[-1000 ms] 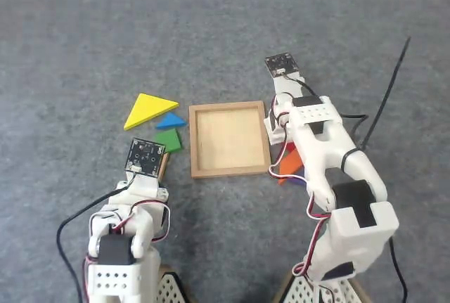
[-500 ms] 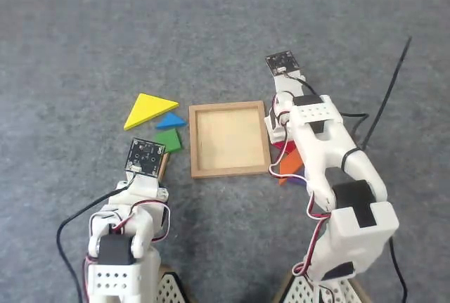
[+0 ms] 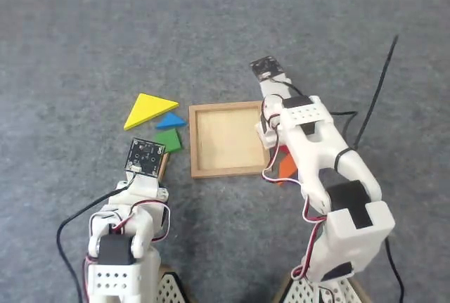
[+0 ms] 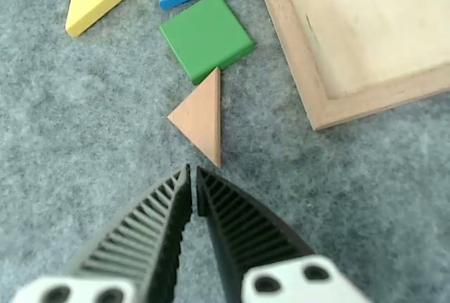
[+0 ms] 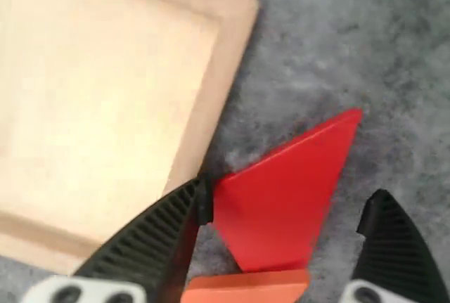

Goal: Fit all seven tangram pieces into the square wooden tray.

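Observation:
The square wooden tray point(image 3: 228, 171) lies mid-table with nothing inside it. To its left are a yellow triangle point(image 3: 148, 110), a blue triangle point(image 3: 170, 121) and a green square point(image 3: 169, 140). A tan triangle point(image 4: 200, 117) lies just ahead of my left gripper point(image 4: 191, 174), which is shut on nothing. My right gripper point(image 5: 290, 204) is open and straddles a red triangle point(image 5: 281, 190) lying on the mat just outside the tray's right rim point(image 5: 225, 64). One finger point(image 5: 176, 218) touches the red piece's corner. An orange piece point(image 5: 246, 289) lies against the red one.
The right arm point(image 3: 302, 117) leans over the tray's right edge and hides most of the red piece point(image 3: 287, 168). Grey mat stretches open behind the tray and between the two arms. A black cable point(image 3: 376, 92) runs off at the right.
The right arm has swung left toward the tray, its wrist now over the tray's right rim. The left arm and the pieces on the left have stayed put.

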Controlling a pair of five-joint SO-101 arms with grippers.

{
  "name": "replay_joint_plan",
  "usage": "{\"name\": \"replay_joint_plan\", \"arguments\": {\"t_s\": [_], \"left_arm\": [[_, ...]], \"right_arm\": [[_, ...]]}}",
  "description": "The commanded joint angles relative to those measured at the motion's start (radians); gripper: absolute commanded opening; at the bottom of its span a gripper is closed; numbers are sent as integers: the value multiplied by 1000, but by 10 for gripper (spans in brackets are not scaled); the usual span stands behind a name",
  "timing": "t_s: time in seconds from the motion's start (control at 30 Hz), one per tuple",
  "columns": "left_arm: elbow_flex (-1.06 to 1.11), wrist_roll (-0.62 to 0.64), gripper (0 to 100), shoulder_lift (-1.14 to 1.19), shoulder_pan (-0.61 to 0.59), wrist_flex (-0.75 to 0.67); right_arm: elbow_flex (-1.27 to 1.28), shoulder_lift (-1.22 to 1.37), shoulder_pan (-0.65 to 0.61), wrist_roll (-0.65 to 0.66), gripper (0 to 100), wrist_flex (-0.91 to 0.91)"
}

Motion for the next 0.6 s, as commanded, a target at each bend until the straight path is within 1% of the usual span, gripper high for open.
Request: {"name": "replay_joint_plan", "arguments": {"t_s": [0.0,0.1,0.23,0.37,0.57], "left_arm": [[-15,0,13,-15,5,2],[-15,0,13,-15,5,2],[-15,0,13,-15,5,2],[-15,0,13,-15,5,2],[-15,0,13,-15,5,2]], "right_arm": [[-18,-1,-13,81,347,33],[-18,1,22,109,347,35],[-18,1,102,140,347,30],[-21,1,160,146,347,28],[-20,-1,162,141,348,28]]}}
